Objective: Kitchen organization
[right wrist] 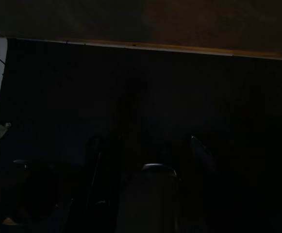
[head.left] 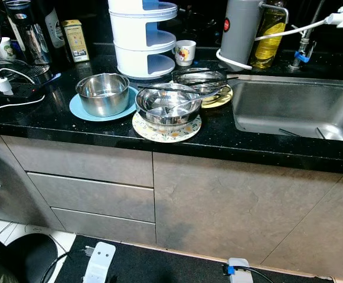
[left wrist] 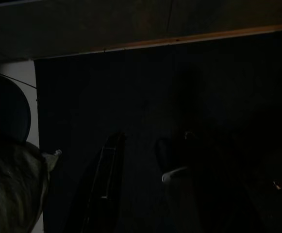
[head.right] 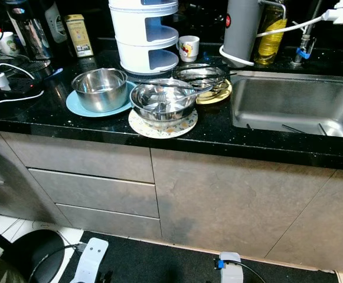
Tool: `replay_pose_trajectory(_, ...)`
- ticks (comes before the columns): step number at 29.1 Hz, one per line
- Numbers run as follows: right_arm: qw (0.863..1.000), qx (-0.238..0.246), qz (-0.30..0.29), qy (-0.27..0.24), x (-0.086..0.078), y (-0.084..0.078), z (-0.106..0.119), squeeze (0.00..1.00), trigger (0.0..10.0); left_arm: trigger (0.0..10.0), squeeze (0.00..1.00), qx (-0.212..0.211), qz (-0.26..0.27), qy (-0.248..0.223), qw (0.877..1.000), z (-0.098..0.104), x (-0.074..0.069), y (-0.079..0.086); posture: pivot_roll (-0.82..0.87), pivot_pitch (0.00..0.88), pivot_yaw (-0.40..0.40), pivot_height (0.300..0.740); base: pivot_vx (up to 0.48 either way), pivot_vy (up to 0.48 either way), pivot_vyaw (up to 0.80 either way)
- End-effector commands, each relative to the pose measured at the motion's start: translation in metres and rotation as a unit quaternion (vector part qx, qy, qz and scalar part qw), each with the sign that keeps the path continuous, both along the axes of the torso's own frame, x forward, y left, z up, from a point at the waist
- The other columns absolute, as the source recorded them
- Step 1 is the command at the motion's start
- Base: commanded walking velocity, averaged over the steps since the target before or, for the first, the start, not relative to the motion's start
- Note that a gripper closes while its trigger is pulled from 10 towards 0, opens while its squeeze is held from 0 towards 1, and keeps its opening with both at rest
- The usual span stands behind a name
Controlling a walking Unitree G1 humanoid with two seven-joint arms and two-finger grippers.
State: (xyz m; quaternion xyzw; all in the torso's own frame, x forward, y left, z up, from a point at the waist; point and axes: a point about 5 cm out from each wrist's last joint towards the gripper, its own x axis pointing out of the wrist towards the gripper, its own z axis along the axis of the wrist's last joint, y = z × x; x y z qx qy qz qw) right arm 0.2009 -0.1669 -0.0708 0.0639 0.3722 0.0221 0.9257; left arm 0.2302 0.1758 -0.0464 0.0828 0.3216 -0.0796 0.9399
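On the black counter (head.left: pixel 53 121) a steel bowl (head.left: pixel 103 93) sits on a blue plate (head.left: pixel 79 110). To its right a second steel bowl (head.left: pixel 168 106), holding metal utensils, rests on a floral plate (head.left: pixel 166 132). Behind that, a shallow steel dish (head.left: pixel 199 78) lies on a yellow plate (head.left: pixel 221 99). A patterned mug (head.left: pixel 185 52) stands beside a white tiered rack (head.left: pixel 141 38). The steel sink (head.left: pixel 295 109) is at the right. Both arms hang idle: the left gripper (left wrist: pixel 136 145) and the right gripper (right wrist: pixel 145 145) are dim shapes over dark floor.
A grey flask (head.left: pixel 239 29), an oil bottle (head.left: pixel 268 35) and a tap hose stand behind the sink. A yellow tin (head.left: pixel 75 40), a glass jug and a white charger (head.left: pixel 3 84) with cables crowd the left. Grey drawers (head.left: pixel 94 194) front me; a white part of my own arm shows over the floor.
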Motion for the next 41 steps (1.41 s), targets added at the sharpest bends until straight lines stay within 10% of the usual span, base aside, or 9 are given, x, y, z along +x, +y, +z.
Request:
replay_pose_trajectory(1, 1.0, -0.006, 0.009, 0.025, -0.01, 0.001, -0.006, 0.0, 10.0, 10.0, 0.0, 0.006, -0.005, 0.021, 1.0, -0.005, -0.006, 0.004, -0.06, 0.153, 0.0, 0.74, 0.0, 0.0, 0.0)
replay_pose_trajectory(41, 0.997, -0.024, 0.021, 0.073, -0.023, 0.001, -0.015, 0.0, 10.0, 10.0, 0.0, -0.012, -0.025, 0.024, 0.999, -0.002, -0.002, -0.003, -0.06, 0.133, 0.013, 0.74, 0.217, 0.0, 0.0)
